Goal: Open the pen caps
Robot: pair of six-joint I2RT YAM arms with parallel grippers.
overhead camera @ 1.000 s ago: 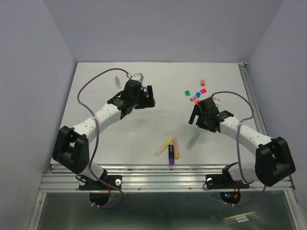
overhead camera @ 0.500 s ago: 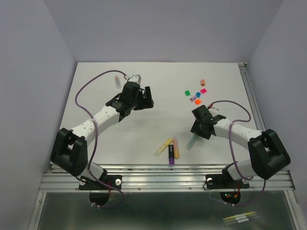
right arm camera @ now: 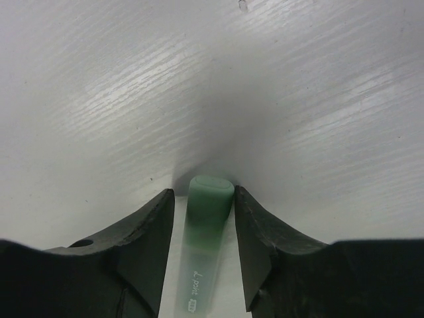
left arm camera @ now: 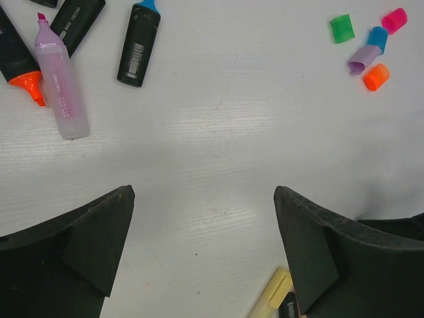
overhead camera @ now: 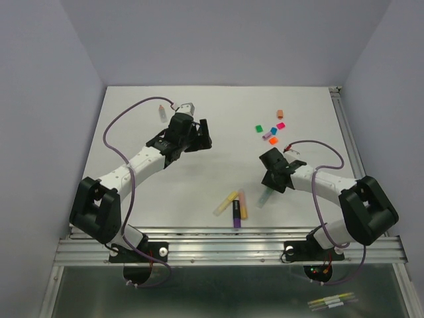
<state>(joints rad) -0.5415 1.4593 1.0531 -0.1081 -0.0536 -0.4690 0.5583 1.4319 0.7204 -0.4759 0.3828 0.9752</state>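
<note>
Pen caps' tabletop: a white wood-grain tabletop (overhead camera: 218, 165); everything listed below lies on it or hangs over it.
Left arm: the white-and-black left arm (overhead camera: 142, 159) reaches toward the middle. The left gripper (left arm camera: 204, 199) hovers over a bare patch, fingers spread wide with nothing between them.
Right arm: the white-and-black right arm (overhead camera: 331, 184) is bent in low, with the right gripper (right arm camera: 202, 193) down at the tabletop around one pen.
Right fingers: they sit narrowly apart on either side of the pale green translucent highlighter (right arm camera: 207, 238), right at its darker green capped end. One finger looks to touch it and a thin gap shows beside the other, so honestly I can't tell if it's squeezing.
Black pens: three black-barrelled highlighters sit in the top left corner of the left wrist view. There's an orange-tipped one (left arm camera: 16, 63), a blue-tipped one (left arm camera: 139, 43), and a third (left arm camera: 78, 20) cut off by the frame.
Pink pen: an uncapped pastel pink translucent highlighter (left arm camera: 59, 89) lies against the orange-tipped one.
Near-edge pens: a pastel yellow highlighter (overhead camera: 225, 202), a peach highlighter (overhead camera: 242, 204) and a black purple-ended highlighter (overhead camera: 236, 213) are bunched together, just beside the green one.
Loose pen caps: a green cap (left arm camera: 342, 28), pink cap (left arm camera: 395, 20), blue cap (left arm camera: 378, 38), lilac cap (left arm camera: 363, 59) and orange cap (left arm camera: 375, 76) are clustered on the far right, beyond the right gripper. The last three touch.
</note>
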